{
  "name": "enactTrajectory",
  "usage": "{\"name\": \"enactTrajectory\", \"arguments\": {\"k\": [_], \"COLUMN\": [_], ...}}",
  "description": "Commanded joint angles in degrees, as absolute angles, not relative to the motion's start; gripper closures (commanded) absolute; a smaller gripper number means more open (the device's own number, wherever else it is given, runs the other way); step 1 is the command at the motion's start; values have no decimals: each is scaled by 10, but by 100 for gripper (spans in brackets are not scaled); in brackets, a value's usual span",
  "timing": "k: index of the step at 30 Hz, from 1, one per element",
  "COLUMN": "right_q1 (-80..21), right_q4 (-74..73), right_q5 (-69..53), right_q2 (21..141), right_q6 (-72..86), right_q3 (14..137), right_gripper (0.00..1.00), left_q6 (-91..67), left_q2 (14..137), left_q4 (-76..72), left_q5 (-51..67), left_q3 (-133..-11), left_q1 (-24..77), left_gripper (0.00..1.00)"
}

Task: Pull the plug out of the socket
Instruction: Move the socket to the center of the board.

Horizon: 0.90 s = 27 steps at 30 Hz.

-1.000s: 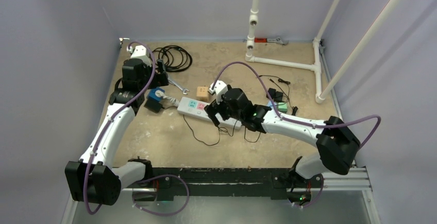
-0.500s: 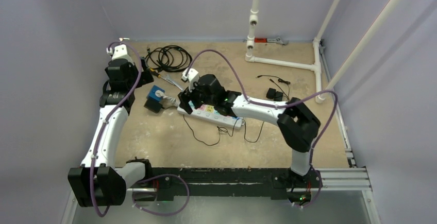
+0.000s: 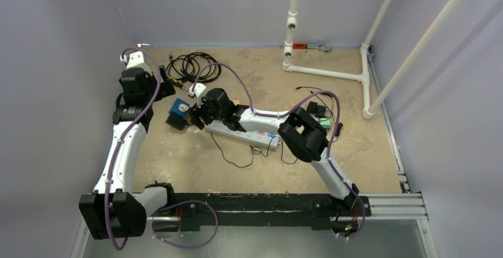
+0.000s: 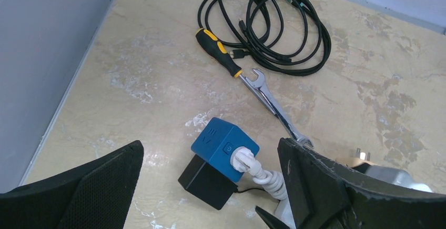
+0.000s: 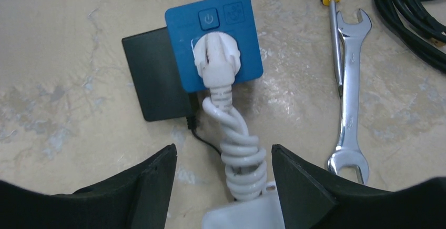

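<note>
The white round plug [image 5: 216,55] is seated in the face of the blue cube-shaped socket [image 5: 181,29], upper centre of the right wrist view, on the beige worktop [image 5: 63,134]. A black rectangular adapter [image 5: 150,76] touches the socket's left side. The right gripper [image 5: 222,152] is released. Its fingers stand apart at the lower edge, below the plug, either side of the white coiled cord [image 5: 239,155] without touching it. In the left wrist view the left gripper [image 4: 210,145] is fully spread, with socket and plug lower centre between its fingers. A silver open-end wrench [image 5: 350,108] lies to the right.
</note>
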<state>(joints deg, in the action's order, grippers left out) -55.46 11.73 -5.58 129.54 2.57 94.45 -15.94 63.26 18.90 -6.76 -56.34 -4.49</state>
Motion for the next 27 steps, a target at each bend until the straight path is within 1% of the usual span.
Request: {"name": "enactTrajectory", "arguments": {"k": [1, 3, 4, 8, 9, 11, 12, 18, 23, 27], "right_q1": [-560, -562, -562, -563, -564, -565, -567, -577, -585, -585], "right_q4": [129, 133, 137, 160, 163, 180, 196, 267, 266, 250], "right_q5": [-48, -38, -33, -39, -42, -47, -47, -12, 31, 59], "right_q2": [1321, 1332, 1335, 1329, 1323, 1301, 1285, 1145, 1032, 964], "right_q6": [3, 3, 3, 3, 3, 3, -10, -14, -5, 25], "right_q3": [1017, 1028, 1030, 1013, 1004, 968, 940, 743, 604, 520], "right_gripper": [33, 38, 42, 71, 83, 96, 100, 100, 100, 100], "left_q6": [-163, -163, -164, -167, -167, -168, -169, -174, -180, -185], "left_q2": [623, 627, 628, 633, 635, 639, 640, 651, 655, 659], "left_q4": [170, 170, 170, 168, 168, 168, 167, 165, 162, 156], "left_q5": [-49, -40, -37, -24, -21, -15, -12, 11, 34, 60], "left_q3": [-567, -568, -568, -567, -566, -566, -567, -566, -561, -557], "left_q1": [-49, -49, -49, -49, -49, -48, -49, -48, -49, -48], "left_gripper": [1, 1, 1, 2, 2, 2, 2, 2, 2, 2]}}
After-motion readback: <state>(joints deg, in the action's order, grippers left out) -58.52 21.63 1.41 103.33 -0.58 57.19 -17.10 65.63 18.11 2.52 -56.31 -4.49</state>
